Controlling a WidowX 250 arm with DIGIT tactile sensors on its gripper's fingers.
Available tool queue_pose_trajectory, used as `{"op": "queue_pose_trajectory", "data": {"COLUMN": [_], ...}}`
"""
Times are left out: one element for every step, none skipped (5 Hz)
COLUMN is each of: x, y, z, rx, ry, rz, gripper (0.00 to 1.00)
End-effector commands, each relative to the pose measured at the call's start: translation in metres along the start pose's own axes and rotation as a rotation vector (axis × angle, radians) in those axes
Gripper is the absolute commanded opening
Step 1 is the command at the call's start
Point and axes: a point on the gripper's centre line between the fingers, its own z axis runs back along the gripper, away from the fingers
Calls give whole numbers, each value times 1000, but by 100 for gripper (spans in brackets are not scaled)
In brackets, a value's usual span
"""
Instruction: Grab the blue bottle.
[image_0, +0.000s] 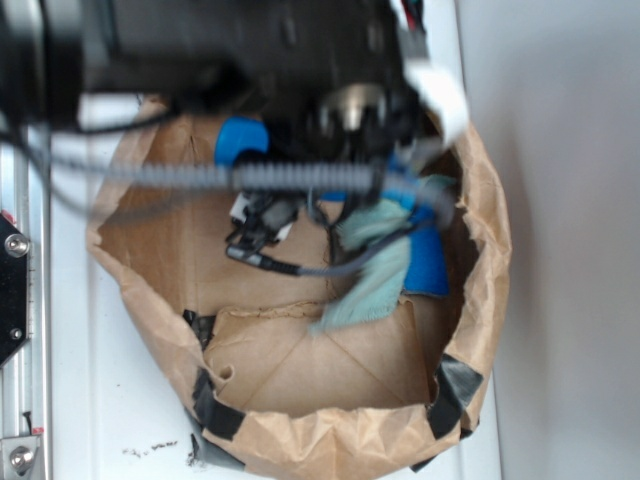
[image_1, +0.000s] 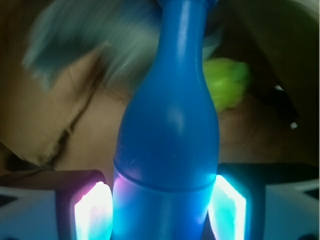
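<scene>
Now: bottle (image_1: 167, 150) body between fingers (image_1: 92, 212), long axis pointing away from gripper (image_1: 162, 210); you cannot confirm clamp contact.

- The exterior view looks down from above on the paper bag (image_0: 300, 400), with the blurred arm (image_0: 230, 50) close under the lens.
- The wrist view sits just behind the gripper (image_1: 162, 205), facing along the bottle (image_1: 170, 150), very near.
- Both views share the bottle (image_0: 240, 138) and the teal cloth (image_0: 375, 270).
</scene>
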Motion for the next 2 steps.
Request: {"op": "queue_pose_trajectory", "data": {"x": [21,27], "y": [4,-14], "z": [52,53], "rx": [-49,-30], "ry": [-109,-108], "rz": [4,-89], "gripper": [0,0]}}
